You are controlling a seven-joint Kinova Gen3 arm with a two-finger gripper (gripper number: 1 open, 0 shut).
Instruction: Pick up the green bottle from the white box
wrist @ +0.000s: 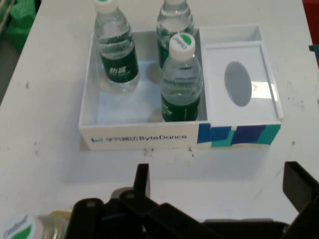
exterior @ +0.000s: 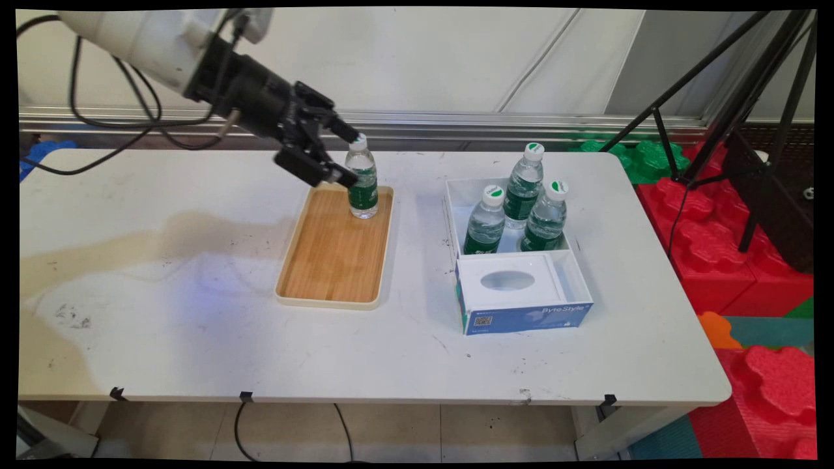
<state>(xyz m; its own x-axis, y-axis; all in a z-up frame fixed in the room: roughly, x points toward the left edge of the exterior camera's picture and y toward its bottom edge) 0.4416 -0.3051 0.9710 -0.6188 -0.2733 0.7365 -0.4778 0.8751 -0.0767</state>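
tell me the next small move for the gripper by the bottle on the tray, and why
Probably lift the gripper straight up, clear of the bottle. Its fingers are open, the bottle stands upright on the wooden tray, and the hand view shows its cap outside the gap, so a sideways move might tip it.
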